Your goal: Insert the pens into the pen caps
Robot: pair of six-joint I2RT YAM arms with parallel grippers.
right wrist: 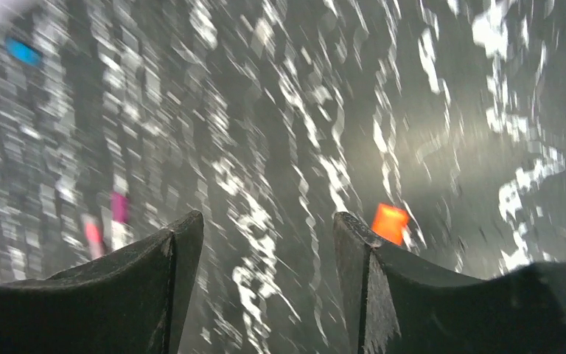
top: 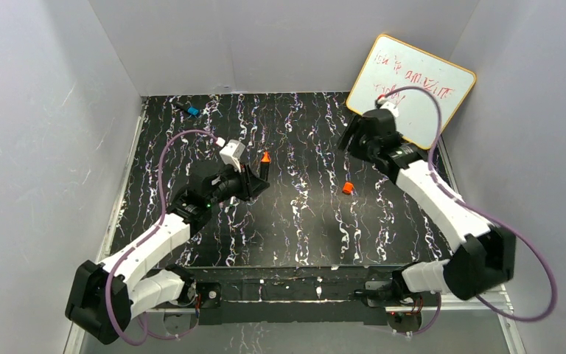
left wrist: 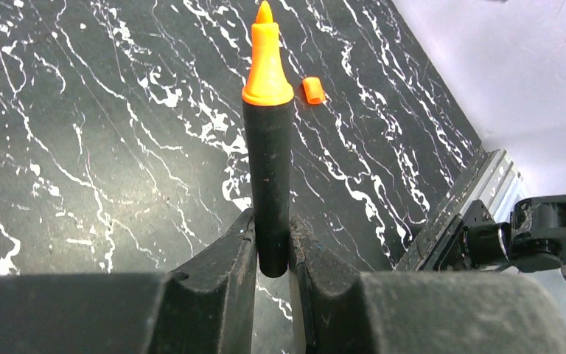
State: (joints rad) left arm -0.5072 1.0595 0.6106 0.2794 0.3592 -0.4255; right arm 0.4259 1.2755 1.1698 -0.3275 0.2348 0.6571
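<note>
One short black marker (left wrist: 271,177) with an orange tip, long axis crosswise to the left gripper (left wrist: 271,254). Tip points away from the fingers, toward the far wall; the bright orange cap (left wrist: 312,90) lies apart from it on the black marbled table (left wrist: 81,147). The marker's butt end is pinched between the two fingers, jaws closed tight on the barrel, and most of the barrel sticks out past them.

Top view: the marker sits left of table centre with its axis running toward the far wall. The orange cap is well to its right, between the two arms. The tip is off the surface.

Only the right wrist view shows inside the right gripper (right wrist: 265,228): jaws wide apart, nothing between them, with the orange cap just beyond the right-hand finger. That view is motion-blurred; a small magenta piece (right wrist: 119,206) shows far left.

Only the top view shows the whiteboard (top: 411,88) behind the right arm; it also shows the black piece with a blue end (top: 189,110) at the far left.
</note>
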